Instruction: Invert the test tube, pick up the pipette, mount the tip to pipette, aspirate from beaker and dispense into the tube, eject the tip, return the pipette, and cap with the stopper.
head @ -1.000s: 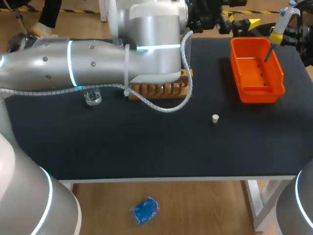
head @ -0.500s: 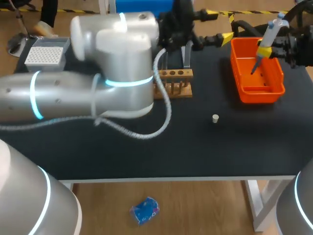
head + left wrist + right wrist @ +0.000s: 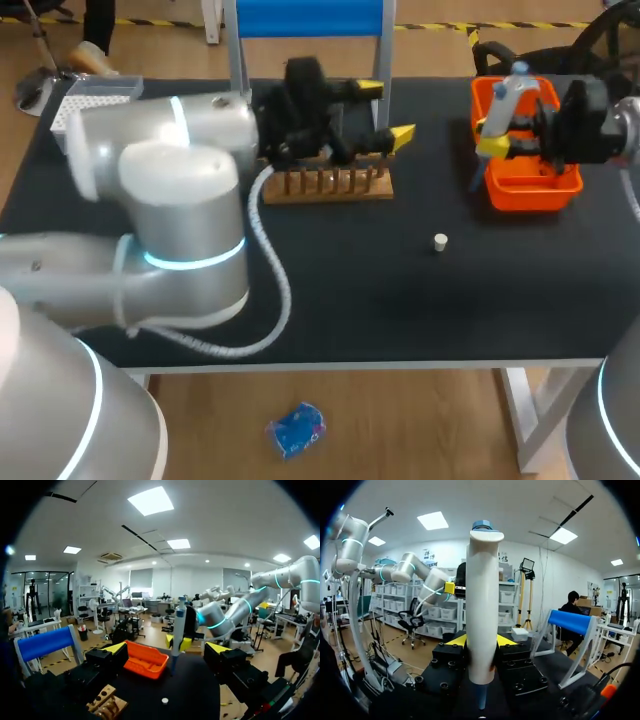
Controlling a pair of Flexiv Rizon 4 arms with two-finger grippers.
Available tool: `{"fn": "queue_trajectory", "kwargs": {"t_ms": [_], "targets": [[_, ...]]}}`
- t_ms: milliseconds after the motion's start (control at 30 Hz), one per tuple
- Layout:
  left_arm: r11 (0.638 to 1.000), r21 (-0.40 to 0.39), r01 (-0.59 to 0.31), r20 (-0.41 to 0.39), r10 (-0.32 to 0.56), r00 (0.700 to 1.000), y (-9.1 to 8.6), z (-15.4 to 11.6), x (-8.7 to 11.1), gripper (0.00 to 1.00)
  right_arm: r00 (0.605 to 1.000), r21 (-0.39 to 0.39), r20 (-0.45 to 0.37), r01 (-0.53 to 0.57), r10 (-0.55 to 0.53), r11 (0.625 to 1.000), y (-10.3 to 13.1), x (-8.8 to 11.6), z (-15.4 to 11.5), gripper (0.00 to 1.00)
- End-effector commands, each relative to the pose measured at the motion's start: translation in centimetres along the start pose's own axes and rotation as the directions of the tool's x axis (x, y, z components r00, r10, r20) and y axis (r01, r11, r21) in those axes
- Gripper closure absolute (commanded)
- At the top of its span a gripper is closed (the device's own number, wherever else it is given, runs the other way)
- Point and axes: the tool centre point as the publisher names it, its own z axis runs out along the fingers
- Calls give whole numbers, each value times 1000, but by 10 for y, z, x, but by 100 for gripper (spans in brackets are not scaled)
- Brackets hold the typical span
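Upright at the right of the frame: the pipette [image 3: 507, 100], white body, blue cap, thin blue end pointing down at the left edge of the orange bin [image 3: 530, 190]. Clamped from 2 sides by the right gripper [image 3: 497, 135], yellow tips pressed against the barrel. Right of centre, lying alone on the black table [image 3: 330, 300], the small white stopper [image 3: 440, 241]. Left of it and higher, the wooden rack [image 3: 330, 185]. Over the rack, the left gripper [image 3: 386, 110], 2 fingers spread wide, holding nothing. In the upper left corner, the tip box [image 3: 95, 105].
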Motion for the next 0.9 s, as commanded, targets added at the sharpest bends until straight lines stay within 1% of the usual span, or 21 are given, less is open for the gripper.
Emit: {"fn": "queue_trajectory", "kwargs": {"t_ms": [33,500,533,567,600,667,733,800,900], "targets": [[999,50,1,16,-1,1000,4,-32,6,0,1000,3,18,1,-2,1000,1,3,2,100],[999,50,1,16,-1,1000,4,-32,6,0,1000,3,18,1,-2,1000,1,3,2,100],[999,54,4,-6,-4,1000,7,-32,5,0,1000,3,18,1,-2,1000,1,3,2,100],[996,85,6,-29,-3,1000,11,-35,4,0,1000,3,18,1,-2,1000,1,3,2,100],[996,92,-10,-57,15,998,13,-37,3,0,1000,5,7,2,-3,1000,0,6,6,100],[995,101,-4,-95,14,995,16,-41,3,0,1000,1,-10,7,-7,1000,-3,13,13,100],[992,127,-3,-143,21,990,17,-45,2,0,1000,10,-24,14,-14,1000,-6,20,20,100],[994,112,-13,-170,32,985,18,-47,1,0,999,19,-42,21,-20,1000,-8,27,29,100],[995,89,-46,-176,61,982,20,-48,-2,0,998,35,-55,36,-34,999,-12,36,38,100]]}}
